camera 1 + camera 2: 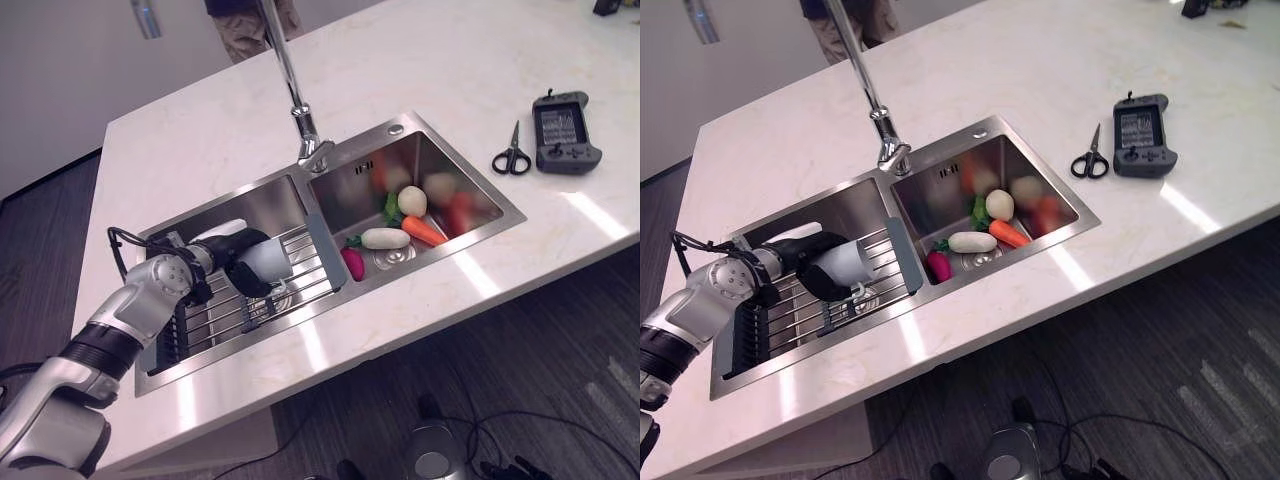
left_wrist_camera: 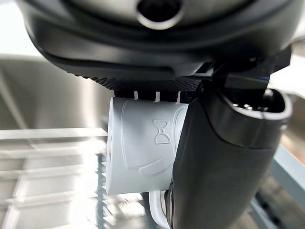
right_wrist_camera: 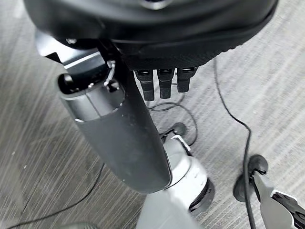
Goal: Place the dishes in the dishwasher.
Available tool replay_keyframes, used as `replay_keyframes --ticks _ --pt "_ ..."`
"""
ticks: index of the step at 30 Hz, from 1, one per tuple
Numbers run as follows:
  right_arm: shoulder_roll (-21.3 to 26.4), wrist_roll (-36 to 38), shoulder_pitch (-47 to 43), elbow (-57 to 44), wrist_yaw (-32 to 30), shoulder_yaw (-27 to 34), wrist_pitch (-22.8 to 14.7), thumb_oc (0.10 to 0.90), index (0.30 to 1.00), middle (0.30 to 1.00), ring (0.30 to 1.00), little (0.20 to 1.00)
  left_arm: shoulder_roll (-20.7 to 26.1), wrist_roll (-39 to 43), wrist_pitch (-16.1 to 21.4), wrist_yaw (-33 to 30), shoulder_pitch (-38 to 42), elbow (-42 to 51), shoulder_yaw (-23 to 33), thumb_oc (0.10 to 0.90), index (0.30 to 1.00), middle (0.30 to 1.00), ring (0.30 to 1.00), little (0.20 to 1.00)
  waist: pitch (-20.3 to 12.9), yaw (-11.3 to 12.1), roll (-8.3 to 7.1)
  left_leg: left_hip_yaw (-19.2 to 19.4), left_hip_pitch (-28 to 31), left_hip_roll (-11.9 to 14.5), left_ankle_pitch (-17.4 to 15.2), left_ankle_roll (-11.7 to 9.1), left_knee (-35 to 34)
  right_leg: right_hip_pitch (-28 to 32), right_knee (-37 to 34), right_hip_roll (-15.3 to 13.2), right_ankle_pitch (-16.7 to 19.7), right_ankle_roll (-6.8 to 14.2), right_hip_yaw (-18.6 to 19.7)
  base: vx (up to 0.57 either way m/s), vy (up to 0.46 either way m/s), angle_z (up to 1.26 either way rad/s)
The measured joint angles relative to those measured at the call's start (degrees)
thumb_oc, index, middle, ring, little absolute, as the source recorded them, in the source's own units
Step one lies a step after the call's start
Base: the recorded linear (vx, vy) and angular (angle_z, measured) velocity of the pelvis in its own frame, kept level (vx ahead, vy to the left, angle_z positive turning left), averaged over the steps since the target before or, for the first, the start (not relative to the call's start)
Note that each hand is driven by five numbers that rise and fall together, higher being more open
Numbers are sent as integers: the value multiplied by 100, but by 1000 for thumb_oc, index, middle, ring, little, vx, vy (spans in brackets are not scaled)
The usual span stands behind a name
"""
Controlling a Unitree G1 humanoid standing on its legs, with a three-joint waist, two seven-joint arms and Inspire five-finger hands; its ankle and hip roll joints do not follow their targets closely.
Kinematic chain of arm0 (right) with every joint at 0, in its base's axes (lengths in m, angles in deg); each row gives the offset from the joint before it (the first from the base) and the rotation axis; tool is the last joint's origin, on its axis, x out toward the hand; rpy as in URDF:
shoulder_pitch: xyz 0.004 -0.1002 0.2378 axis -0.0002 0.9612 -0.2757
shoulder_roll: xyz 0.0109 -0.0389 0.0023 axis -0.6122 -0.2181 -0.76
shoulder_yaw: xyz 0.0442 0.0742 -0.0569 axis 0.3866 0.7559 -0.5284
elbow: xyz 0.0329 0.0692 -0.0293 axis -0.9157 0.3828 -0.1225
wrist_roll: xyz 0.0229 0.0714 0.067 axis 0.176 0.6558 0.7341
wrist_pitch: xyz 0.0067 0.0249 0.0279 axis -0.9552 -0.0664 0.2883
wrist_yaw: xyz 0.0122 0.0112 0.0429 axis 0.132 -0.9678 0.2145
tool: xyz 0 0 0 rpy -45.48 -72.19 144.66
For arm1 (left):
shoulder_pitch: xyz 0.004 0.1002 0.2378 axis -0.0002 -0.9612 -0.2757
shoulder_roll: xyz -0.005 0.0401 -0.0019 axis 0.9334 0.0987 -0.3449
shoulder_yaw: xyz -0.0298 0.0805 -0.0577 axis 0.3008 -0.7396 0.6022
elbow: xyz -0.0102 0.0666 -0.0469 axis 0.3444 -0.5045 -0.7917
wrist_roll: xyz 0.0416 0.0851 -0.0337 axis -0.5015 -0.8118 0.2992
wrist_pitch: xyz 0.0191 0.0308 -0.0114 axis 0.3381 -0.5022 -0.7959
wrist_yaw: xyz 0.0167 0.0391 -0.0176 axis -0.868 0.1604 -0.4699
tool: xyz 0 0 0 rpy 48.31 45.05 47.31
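A white cup (image 1: 267,257) lies on its side in my left hand (image 1: 232,266), which is shut on it just above the wire dish rack (image 1: 222,312) in the sink's left basin (image 1: 262,203). In the left wrist view the cup (image 2: 143,148) sits between my curled fingers and the dark thumb (image 2: 219,162), with the rack's bars blurred behind it. My right hand (image 3: 157,28) hangs over the grey floor, away from the counter, its fingers relaxed and holding nothing.
The right basin (image 1: 470,185) holds toy vegetables: a white radish (image 1: 385,238), a carrot (image 1: 424,231), a red radish (image 1: 352,263). A tall faucet (image 1: 300,110) stands behind the divider. Scissors (image 1: 512,155) and a dark handheld device (image 1: 566,132) lie on the counter. A person (image 1: 250,25) stands at the far side.
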Motion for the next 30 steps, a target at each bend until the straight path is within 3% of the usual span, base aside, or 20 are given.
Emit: replay_keyframes --ticks 5,9,11,14,15,16,19,20,21,22,23,24,25,26,27,28,29,30 --pt "-49 -20 -51 142 15 -32 18 800 900 900 900 900 227 6 68 -369 -182 -67 406 400 300 300 300 300 -243 248 -48 -235 -55 11 6 -1 70 145 -42 -32 -12 -22 -192 -50 -16 25" --pt "-142 -135 -244 128 57 -253 134 800 900 900 900 900 545 260 284 -1067 -880 -29 1127 400 300 300 300 300 -537 684 -30 -472 -196 48 11 4 102 227 -51 -68 -60 -47 -466 -52 -99 26" --pt "-278 -256 -271 171 94 -450 189 800 900 900 900 900 548 1058 791 -1450 -2165 691 2483 400 300 300 300 300 -590 873 -139 -709 -197 99 30 -52 157 297 52 -34 -166 -120 -624 -62 -132 41" --pt "-266 -471 -134 179 117 -479 236 800 900 900 900 900 514 1954 1154 -1625 -2864 969 3157 400 300 300 300 300 -633 1270 -199 -1002 -295 138 65 -101 211 308 273 -47 -370 -156 -836 -68 -92 59" --pt "-225 -479 -113 173 128 -544 255 800 900 900 900 900 303 2087 1185 -1719 -3282 1183 3589 400 300 300 300 300 -648 1369 -194 -1121 -389 140 78 -112 231 311 360 -70 -447 -141 -955 -76 -56 84" --pt "-189 -512 -11 179 153 -627 276 800 900 900 900 900 -271 2226 1422 -2030 -3756 1354 4014 400 300 300 300 300 -697 1519 -158 -1417 -547 101 128 -125 282 330 514 -126 -598 -136 -1151 -109 -32 102" --pt "-140 -636 100 171 131 -660 238 800 900 900 900 900 -892 2247 1562 -2413 -4200 1235 4049 400 300 300 300 300 -716 1730 -145 -1922 -821 18 312 -152 262 284 840 -125 -961 -118 -1226 -103 -7 121" --pt "-159 -627 129 198 96 -688 228 800 900 900 900 900 -1174 2232 1598 -2497 -4274 1099 4046 400 300 300 300 300 -690 1823 -135 -2022 -911 -33 534 -155 113 328 933 -168 -1028 -155 -1457 -183 117 152" --pt "-178 -622 180 170 51 -691 203 800 900 900 900 900 -1482 2194 1618 -2533 -4155 980 3979 400 300 300 300 300 -671 1816 -144 -1987 -956 -117 960 -45 -210 394 995 -193 -1043 -133 -1520 -175 194 281" --pt "-183 -564 316 171 -29 -649 226 800 900 900 900 900 -1991 2072 1897 -2701 -3965 856 3774 400 300 300 300 300 -644 1619 -182 -1538 -783 -115 1207 207 -1198 625 688 -304 -1098 -261 -2079 -235 299 311" --pt "-217 -535 261 160 -71 -564 239 800 900 900 900 900 -2112 1991 2034 -2868 -3957 857 3758 400 300 300 300 300 -414 1501 -309 -838 -902 115 1092 -48 -1064 764 647 -353 -1084 -341 -2278 -122 217 312" --pt "-303 -522 205 107 -83 -578 236 800 900 900 900 900 -2128 1969 2109 -3006 -3989 841 3737 400 300 300 300 300 -364 1436 -358 -206 -1083 367 1035 -71 -663 798 653 -372 -1172 -419 -2297 -79 228 182" --pt "-322 -523 98 110 -128 -560 232 800 900 900 900 900 -2128 1900 2198 -3159 -4118 832 3749 400 300 300 300 300 -267 1550 -482 -21 -1052 606 918 -12 -358 800 682 -422 -1228 -489 -2304 -42 281 106" --pt "-316 -522 -41 -95 -252 -437 197 800 900 900 900 900 -2130 1721 2385 -3514 -4583 833 3862 400 300 300 300 300 -168 1778 -642 -303 -711 650 801 -124 -136 742 726 -600 -1249 -437 -2158 -25 353 39" --pt "-303 -517 -90 -180 -298 -367 133 800 900 900 900 900 -2157 1647 2477 -3663 -4764 813 3895 400 300 300 300 300 -157 1855 -644 -464 -485 555 714 -134 -194 719 756 -691 -1208 -360 -2172 12 362 15" --pt "-274 -502 -139 -168 -319 -343 118 800 900 900 900 900 -2206 1558 2560 -3742 -4834 786 3908 400 300 300 300 300 -158 1883 -580 -562 -291 468 724 -126 -345 675 821 -746 -1188 -323 -2180 39 344 53" --pt "-125 -461 -224 -92 -316 -216 107 800 900 900 900 900 -2402 1433 2803 -3791 -4874 779 4016 400 300 300 300 300 -138 1922 -284 -601 35 394 601 -380 -640 652 1008 -816 -1193 -189 -2332 46 327 60" --pt "-172 -447 -269 -62 -336 -204 107 800 900 900 900 900 -2441 1367 2843 -3801 -4832 761 4076 400 300 300 300 300 -81 1942 -326 -634 6 284 645 -327 -608 618 1106 -945 -1165 -147 -2351 39 261 64"
